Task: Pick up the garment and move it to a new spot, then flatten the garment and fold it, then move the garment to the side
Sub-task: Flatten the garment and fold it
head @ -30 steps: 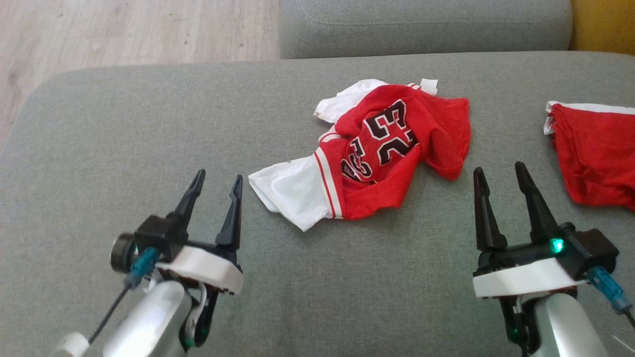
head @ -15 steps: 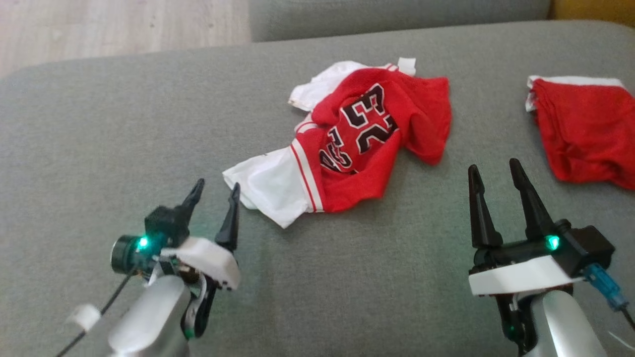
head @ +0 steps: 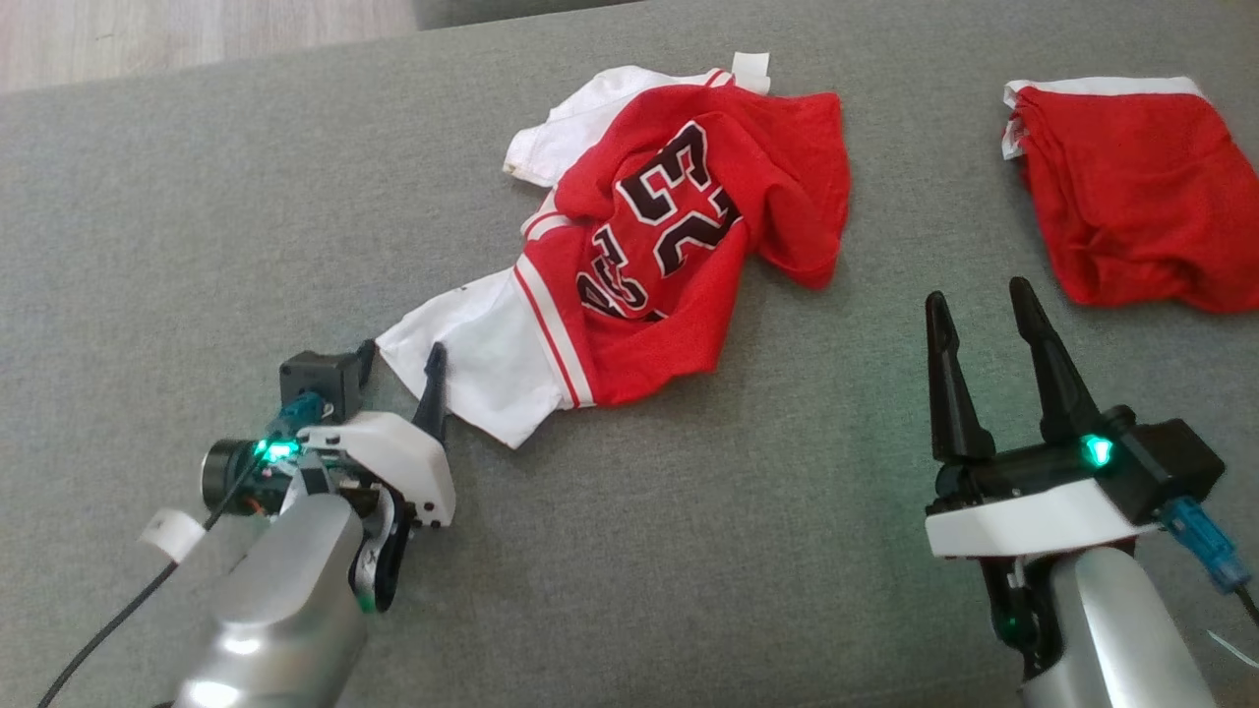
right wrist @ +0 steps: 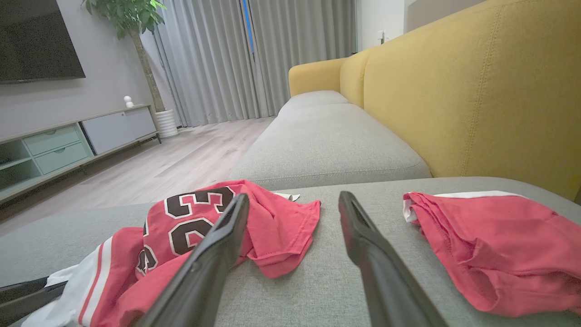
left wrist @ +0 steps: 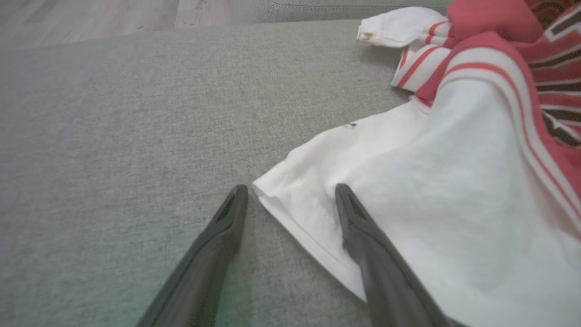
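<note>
The garment (head: pixel 679 236), a crumpled red jersey with white sleeves and dark numerals, lay near the middle of the grey sofa seat (head: pixel 177 216), its white sleeve stretched toward the robot's left. The left gripper (head: pixel 401 349) stood released, fingers spread, at the outer corner of that sleeve. In the left wrist view the hemmed corner sat between the two fingers, the right one over white cloth and the left one over bare cushion; whether either touched the fabric could not be told. The right gripper (head: pixel 978 293) also stood released and held nothing, over open cushion between the jersey's red lower edge and a second red garment (head: pixel 1131 197) lying well apart at the robot's right. Bare grey seat ran wide to the left of the sleeve and along the near side in front of both arms. The seat's far edge met wooden floor (head: pixel 148 39) at the upper left, and the right wrist view showed a yellow backrest (right wrist: pixel 454 91) rising just beyond the second garment.
</note>
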Motion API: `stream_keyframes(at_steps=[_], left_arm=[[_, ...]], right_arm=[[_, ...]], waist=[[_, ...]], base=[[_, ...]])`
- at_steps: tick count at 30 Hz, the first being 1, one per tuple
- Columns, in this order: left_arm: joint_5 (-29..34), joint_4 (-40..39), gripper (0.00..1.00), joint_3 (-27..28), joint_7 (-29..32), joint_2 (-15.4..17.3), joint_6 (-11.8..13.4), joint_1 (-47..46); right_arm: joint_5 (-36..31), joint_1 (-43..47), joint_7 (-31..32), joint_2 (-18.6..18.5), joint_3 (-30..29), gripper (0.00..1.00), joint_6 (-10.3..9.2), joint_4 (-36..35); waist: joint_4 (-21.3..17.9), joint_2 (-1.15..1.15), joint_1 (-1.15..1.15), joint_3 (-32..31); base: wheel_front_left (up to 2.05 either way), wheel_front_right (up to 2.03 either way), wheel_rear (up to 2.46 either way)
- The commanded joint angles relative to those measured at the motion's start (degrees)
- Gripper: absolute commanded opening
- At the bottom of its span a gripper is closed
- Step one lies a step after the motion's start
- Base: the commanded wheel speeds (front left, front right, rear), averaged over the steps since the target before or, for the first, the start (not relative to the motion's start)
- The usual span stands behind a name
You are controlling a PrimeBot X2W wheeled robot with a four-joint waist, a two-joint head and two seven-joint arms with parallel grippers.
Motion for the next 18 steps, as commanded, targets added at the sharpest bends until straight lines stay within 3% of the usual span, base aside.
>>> stream_keyframes(at_steps=[1,2,3,10,15,18], left_arm=[[-0.2,-0.5,0.64,1.5,0.1,0.8,-0.3,-2.4],[-0.4,0.2,0.05,1.4,0.0,0.7,-0.8,-2.5],[-0.5,0.8,0.0,1.4,-0.4,0.6,-1.1,-2.6],[-1.9,1.4,0.0,4.8,-9.6,0.3,-1.3,-3.6],[-1.9,-1.9,0.0,10.0,-12.3,1.4,0.6,-3.2],[0.1,-8.2,0.0,15.7,-12.4,2.4,2.5,-1.1]], right_arm=[[0.5,-1.9,-0.4,-0.2,1.2,1.0,-0.05,-1.9],[0.5,-1.9,-0.4,-0.2,1.0,1.0,-0.05,-1.9],[0.5,-1.9,-0.4,-0.2,0.9,1.0,-0.05,-1.9],[0.2,-1.4,-0.4,-0.2,0.3,1.0,-0.05,-1.5],[0.0,-0.9,-0.4,-0.2,0.2,1.0,-0.05,-1.1],[-0.2,-0.5,-0.4,-0.2,0.2,1.0,-0.05,-0.7]], waist=[[0.0,0.0,-0.01,-0.1],[0.0,0.0,-0.01,-0.1],[0.1,0.0,-0.01,-0.3],[1.9,0.0,-0.01,-1.7],[3.8,0.0,-0.01,-3.1],[5.1,0.0,-0.01,-3.8]], base=[[0.0,0.0,0.0],[0.0,0.0,0.0],[0.0,0.0,0.0],[0.0,0.0,0.0],[0.0,0.0,0.0],[0.0,0.0,0.0]])
